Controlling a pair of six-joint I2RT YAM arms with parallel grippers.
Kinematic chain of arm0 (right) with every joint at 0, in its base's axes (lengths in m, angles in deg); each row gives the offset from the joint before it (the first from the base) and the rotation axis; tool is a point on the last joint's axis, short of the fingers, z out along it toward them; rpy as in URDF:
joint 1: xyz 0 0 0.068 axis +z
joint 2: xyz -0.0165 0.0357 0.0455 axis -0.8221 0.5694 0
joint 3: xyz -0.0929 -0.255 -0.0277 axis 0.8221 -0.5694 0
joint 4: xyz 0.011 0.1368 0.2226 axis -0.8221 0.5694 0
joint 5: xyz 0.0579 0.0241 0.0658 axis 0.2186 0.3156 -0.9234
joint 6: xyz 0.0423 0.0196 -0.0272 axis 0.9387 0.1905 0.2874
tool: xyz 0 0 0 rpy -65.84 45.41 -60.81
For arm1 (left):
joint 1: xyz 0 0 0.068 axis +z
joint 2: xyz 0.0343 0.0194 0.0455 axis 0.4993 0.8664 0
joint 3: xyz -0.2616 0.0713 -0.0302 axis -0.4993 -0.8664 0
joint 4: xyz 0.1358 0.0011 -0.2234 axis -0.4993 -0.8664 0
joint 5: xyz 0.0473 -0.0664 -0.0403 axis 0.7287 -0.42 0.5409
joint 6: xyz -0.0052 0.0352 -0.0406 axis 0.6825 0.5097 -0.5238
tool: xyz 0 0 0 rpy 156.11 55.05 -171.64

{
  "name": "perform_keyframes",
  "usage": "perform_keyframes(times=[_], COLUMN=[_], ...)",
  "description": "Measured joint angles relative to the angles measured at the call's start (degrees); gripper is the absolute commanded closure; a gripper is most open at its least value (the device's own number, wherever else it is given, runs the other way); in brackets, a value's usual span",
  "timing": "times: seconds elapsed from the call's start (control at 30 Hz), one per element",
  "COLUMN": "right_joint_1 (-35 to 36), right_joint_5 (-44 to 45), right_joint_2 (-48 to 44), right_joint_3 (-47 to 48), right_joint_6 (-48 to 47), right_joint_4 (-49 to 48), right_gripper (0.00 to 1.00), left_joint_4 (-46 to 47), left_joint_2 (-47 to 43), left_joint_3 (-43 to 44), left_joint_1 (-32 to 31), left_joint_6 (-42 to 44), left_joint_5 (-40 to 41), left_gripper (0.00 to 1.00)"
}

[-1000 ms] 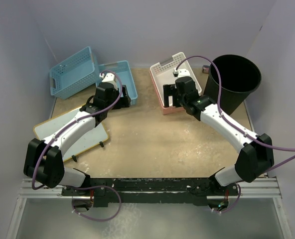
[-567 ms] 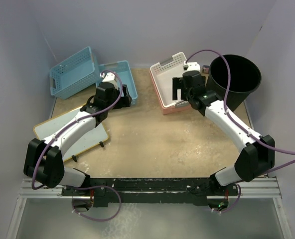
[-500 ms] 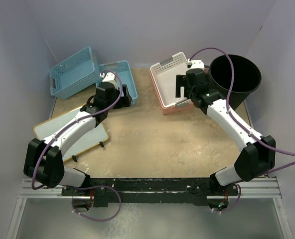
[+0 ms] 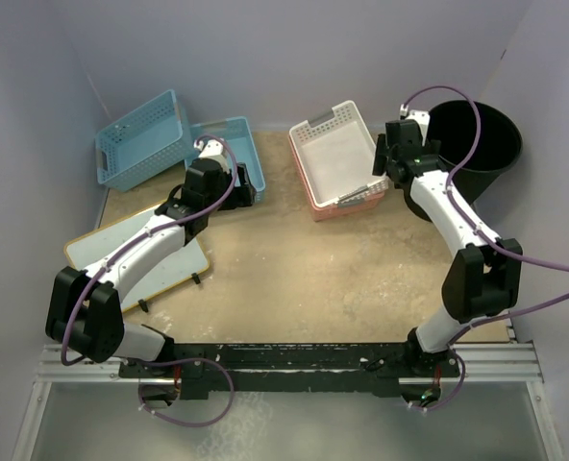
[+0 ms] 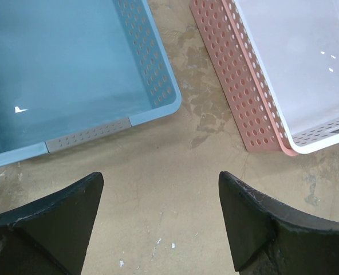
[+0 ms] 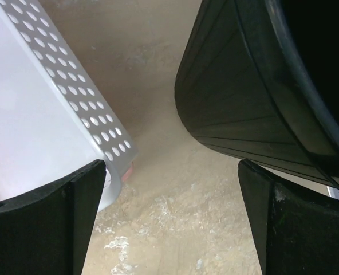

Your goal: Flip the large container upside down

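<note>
The large container is a black bucket standing open side up at the back right, close to the right wall. In the right wrist view its ribbed side fills the upper right. My right gripper is open and empty, high over the table between the bucket and the pink-and-white basket, just left of the bucket's wall. The gap between its fingers shows bare table. My left gripper is open and empty over the table, in front of a blue basket.
A second blue basket leans tilted at the back left. The pink-and-white basket stands at the back centre. A yellow-edged white board lies under my left arm. Walls close in on the left, back and right.
My right arm has swung from over the pink-and-white basket to the back right, up to the bucket's left side. The bucket has shifted right. The left arm has not moved.
</note>
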Motion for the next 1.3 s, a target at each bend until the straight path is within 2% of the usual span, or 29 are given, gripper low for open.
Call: perform_keyframes(times=[0.13, 0.3, 0.43, 0.57, 0.73, 0.83, 1.0, 1.17, 1.3], right_joint_1=[-0.2, 0.2, 0.9, 1.1, 1.1, 1.1, 1.0, 1.3, 1.4], right_joint_5=[-2.4, -11.4, -15.8, -16.4, -15.4, -14.3, -13.4, -12.8, -13.2], right_joint_2=[0.8, 0.1, 0.2, 5.3, 14.6, 19.6, 21.9, 18.5, 12.2], right_joint_3=[1.0, 0.9, 1.9, 8.4, 16.1, 19.0, 20.6, 20.4, 19.8], right_joint_6=[0.3, -0.8, -1.9, -3.4, -6.8, -9.4, -11.3, -11.7, -12.8], right_joint_4=[0.4, -3.2, -6.1, -6.2, -5.4, -4.0, -2.5, -2.1, -1.5], right_gripper=[0.01, 0.03, 0.14, 0.26, 0.47, 0.71, 1.0, 1.0, 1.0], left_joint_4=[0.0, 0.0, 0.0, 0.0, -0.1, -0.2, -0.2, -0.4, -1.7], left_joint_2=[0.0, 0.1, 0.1, 0.1, 0.1, 0.1, 0.1, 0.1, 0.9], left_joint_3=[0.0, 0.0, 0.0, 0.0, 0.0, 0.0, 0.0, 0.3, 3.3], left_joint_1=[0.0, 0.0, 0.0, -0.1, -0.1, -0.1, -0.1, -0.3, -0.4], left_joint_6=[0.0, 0.0, 0.0, 0.0, -0.2, -0.5, -0.6, -0.6, -0.6], left_joint_5=[0.0, 0.0, 0.0, 0.0, 0.1, 0.1, 0.2, 0.3, 0.3], left_gripper=[0.22, 0.22, 0.22, 0.22, 0.22, 0.22, 0.22, 0.21, 0.21])
